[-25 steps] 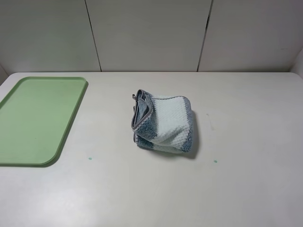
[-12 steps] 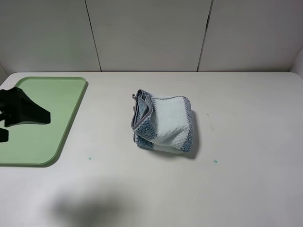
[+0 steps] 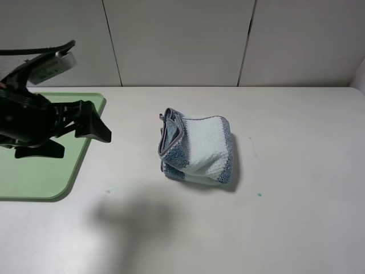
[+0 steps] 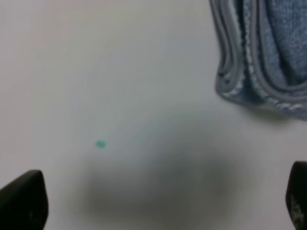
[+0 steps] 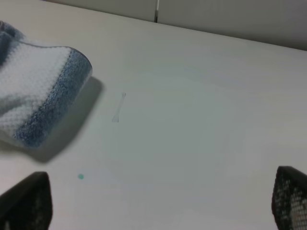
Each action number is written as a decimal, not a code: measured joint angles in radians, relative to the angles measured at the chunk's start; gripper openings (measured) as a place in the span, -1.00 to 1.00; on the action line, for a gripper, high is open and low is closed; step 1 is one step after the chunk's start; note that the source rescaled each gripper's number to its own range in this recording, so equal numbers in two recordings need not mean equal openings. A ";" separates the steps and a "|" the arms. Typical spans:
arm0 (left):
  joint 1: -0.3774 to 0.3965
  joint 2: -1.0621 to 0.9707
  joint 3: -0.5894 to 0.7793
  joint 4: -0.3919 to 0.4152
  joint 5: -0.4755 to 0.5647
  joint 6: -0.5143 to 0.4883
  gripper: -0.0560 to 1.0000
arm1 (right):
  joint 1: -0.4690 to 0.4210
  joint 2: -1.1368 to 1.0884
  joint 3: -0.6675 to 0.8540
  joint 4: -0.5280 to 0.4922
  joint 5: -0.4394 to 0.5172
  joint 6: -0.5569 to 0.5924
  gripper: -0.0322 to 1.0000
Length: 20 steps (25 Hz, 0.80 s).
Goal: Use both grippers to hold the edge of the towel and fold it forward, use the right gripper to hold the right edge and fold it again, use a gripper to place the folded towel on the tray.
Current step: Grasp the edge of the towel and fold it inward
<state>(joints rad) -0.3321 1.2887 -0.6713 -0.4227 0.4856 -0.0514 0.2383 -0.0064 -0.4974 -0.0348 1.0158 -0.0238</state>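
The towel lies folded into a thick bundle near the middle of the white table, its grey piped hem curling along the side that faces the tray. The tray sits flat at the table's left, well apart from the towel. The left gripper hangs above the tray's near-right part, its black fingers spread wide and pointing toward the towel, holding nothing; its arm covers part of the tray, and its shadow falls on the bare table in front of the towel. In the left wrist view the towel's layered hem shows at one corner, with a small green dot on the table between fingertips that stand far apart. The right gripper appears only in its own wrist view: fingertips set wide, empty, above bare table beside the towel, another green dot and a faint scuff nearby. Nothing lies between either gripper and the towel.
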 joint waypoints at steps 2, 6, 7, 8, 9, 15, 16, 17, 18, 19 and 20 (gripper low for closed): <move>-0.025 0.041 -0.029 -0.017 -0.021 0.006 1.00 | 0.000 0.000 0.000 0.000 0.000 0.000 1.00; -0.078 0.125 -0.079 -0.045 -0.058 0.011 1.00 | 0.000 0.000 0.000 0.000 0.000 0.000 1.00; -0.092 0.147 -0.092 -0.052 -0.065 0.016 1.00 | 0.000 0.000 0.000 0.000 0.000 0.000 1.00; -0.105 0.166 -0.104 -0.058 -0.074 0.021 1.00 | 0.000 0.000 0.000 0.000 0.000 0.000 1.00; -0.116 0.190 -0.120 -0.064 -0.077 0.027 1.00 | 0.000 0.000 0.000 0.000 0.000 0.000 1.00; -0.183 0.322 -0.221 -0.078 -0.083 0.037 1.00 | 0.000 0.000 0.000 0.000 0.000 0.000 1.00; -0.192 0.343 -0.239 -0.078 -0.083 0.037 1.00 | 0.000 0.000 0.000 0.000 0.000 0.000 1.00; -0.201 0.364 -0.256 -0.078 -0.084 0.037 1.00 | 0.000 0.000 0.000 0.000 0.000 0.000 1.00; -0.209 0.381 -0.269 -0.078 -0.084 0.039 1.00 | 0.000 0.000 0.000 0.000 0.000 0.000 1.00; -0.216 0.400 -0.285 -0.078 -0.085 0.041 1.00 | 0.000 0.000 0.000 0.000 0.000 0.000 1.00; -0.223 0.419 -0.300 -0.078 -0.085 0.043 1.00 | 0.000 0.000 0.000 0.000 0.000 0.000 1.00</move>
<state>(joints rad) -0.5548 1.7075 -0.9718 -0.5008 0.4006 -0.0079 0.2383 -0.0064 -0.4974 -0.0348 1.0158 -0.0238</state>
